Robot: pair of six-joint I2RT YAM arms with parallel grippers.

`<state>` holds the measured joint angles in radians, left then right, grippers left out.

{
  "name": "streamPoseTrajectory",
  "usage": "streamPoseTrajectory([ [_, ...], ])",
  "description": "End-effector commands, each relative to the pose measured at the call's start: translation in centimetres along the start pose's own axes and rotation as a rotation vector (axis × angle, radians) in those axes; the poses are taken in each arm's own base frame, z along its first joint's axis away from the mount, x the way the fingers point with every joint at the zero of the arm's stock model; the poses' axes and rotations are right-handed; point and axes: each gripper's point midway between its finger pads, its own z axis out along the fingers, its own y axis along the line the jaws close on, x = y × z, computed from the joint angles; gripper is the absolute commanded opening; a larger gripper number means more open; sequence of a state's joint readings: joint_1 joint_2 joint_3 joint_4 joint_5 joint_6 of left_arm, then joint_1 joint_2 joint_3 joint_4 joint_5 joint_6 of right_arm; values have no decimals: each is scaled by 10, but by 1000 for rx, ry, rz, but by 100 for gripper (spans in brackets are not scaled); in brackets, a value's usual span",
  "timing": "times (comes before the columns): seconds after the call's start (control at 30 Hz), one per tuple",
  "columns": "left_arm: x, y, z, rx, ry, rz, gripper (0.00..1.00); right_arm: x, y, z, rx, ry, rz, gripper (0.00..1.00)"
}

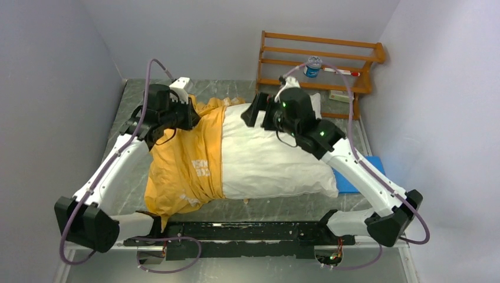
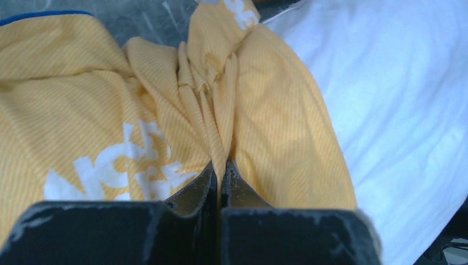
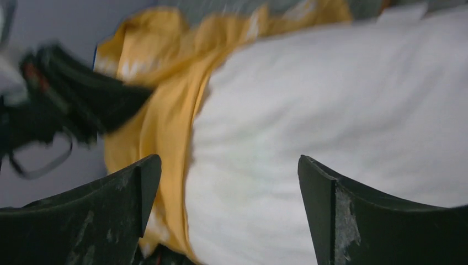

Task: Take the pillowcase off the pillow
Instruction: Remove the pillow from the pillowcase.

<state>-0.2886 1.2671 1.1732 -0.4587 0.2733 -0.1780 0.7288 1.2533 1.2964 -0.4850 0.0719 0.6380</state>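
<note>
The white pillow [image 1: 274,156] lies across the middle of the table, its right two thirds bare. The pillowcase [image 1: 186,165], yellow-orange side up with white lettering, bunches over its left end. My left gripper [image 1: 191,115] at the far left corner of the pillow is shut on a pinched fold of the pillowcase [image 2: 212,116], the cloth running up from between the closed jaws [image 2: 222,165]. My right gripper [image 1: 253,112] is open above the pillow's far edge, the pillow [image 3: 309,110] between its spread fingers [image 3: 138,182] and the pillowcase edge [image 3: 165,121] at left.
A wooden rack [image 1: 321,62] with a small bottle [image 1: 313,66] stands at the back right. A flat blue pad [image 1: 362,174] lies under the right arm beside the pillow. Grey walls close in on both sides. A black rail [image 1: 236,231] runs along the near edge.
</note>
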Motion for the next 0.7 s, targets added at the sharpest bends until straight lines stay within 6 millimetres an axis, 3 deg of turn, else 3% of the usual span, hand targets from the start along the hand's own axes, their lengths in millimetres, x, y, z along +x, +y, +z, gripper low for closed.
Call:
streamPoseTrajectory([
  [0.0, -12, -31, -27, 64, -109, 62, 5, -33, -51, 4, 370, -57, -67, 100],
  [0.1, -5, -48, -44, 106, -148, 67, 5, -46, -70, 29, 518, -92, -49, 100],
  [0.17, 3, -56, -53, 129, -162, 72, 5, -39, -82, 54, 547, -50, -36, 100],
  [0.2, 7, -57, -57, 134, -170, 77, 5, -28, -90, 68, 551, -1, -35, 99],
  [0.23, 11, -56, -61, 126, -176, 78, 5, -9, -97, 84, 550, 73, -39, 90],
  [0.3, 15, -49, -70, 85, -194, 76, 5, 26, -118, 89, 628, 159, -21, 77],
  [0.4, 10, -31, -84, -27, -246, 69, 8, 91, -138, 88, 605, 246, -8, 51],
  [0.5, -6, -24, -93, -90, -273, 91, 54, 159, -152, 70, 541, 329, 39, 37],
  [0.53, -12, -24, -92, -95, -274, 102, 65, 179, -158, 62, 530, 354, 71, 35],
  [0.67, -49, -32, -77, -84, -278, 149, 90, 239, -171, 35, 480, 421, 166, 28],
])
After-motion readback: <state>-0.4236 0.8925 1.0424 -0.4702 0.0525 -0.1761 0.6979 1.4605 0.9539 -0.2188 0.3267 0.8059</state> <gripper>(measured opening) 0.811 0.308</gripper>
